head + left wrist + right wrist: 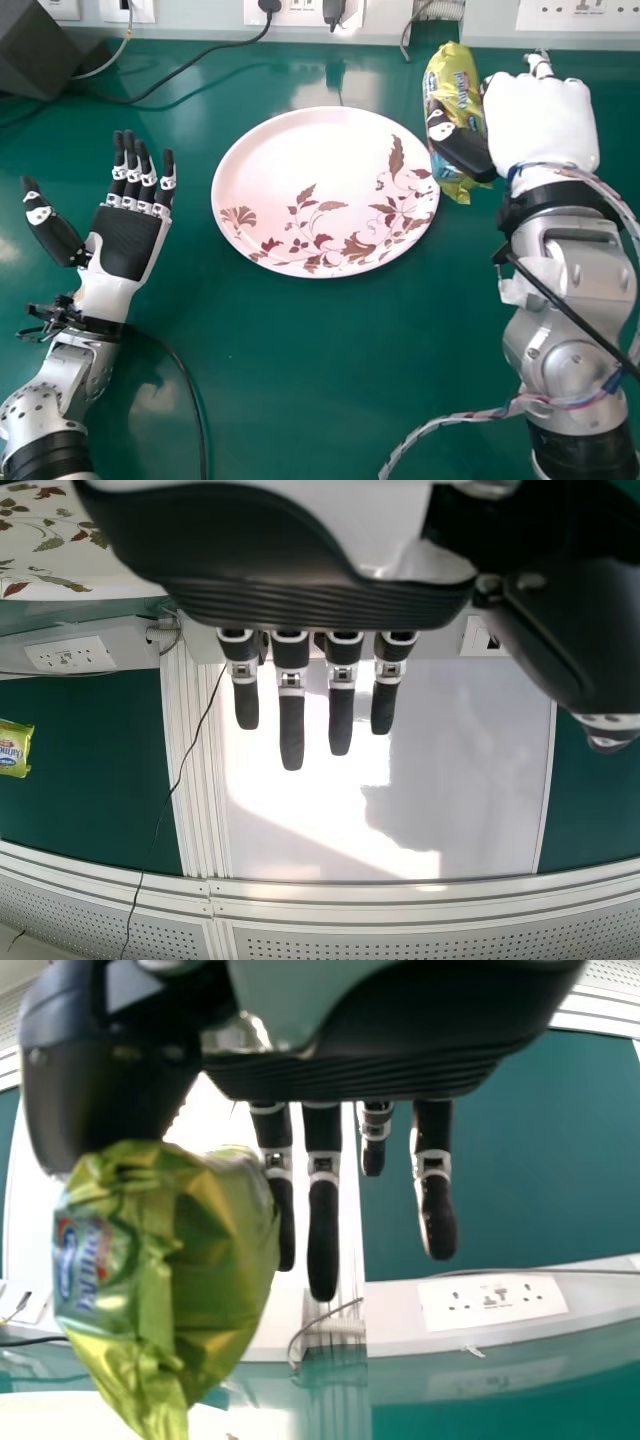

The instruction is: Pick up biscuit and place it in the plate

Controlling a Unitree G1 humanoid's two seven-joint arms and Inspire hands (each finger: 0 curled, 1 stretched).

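Right hand, upper right of frame: fingers curled, thumb against green biscuit packet | packet: just right of floral plate, upper centre | left hand, left of frame: fingers straight, thumb apart.

On the green table I see the flowered plate, toward far edge; dark box and black cable lie more left.
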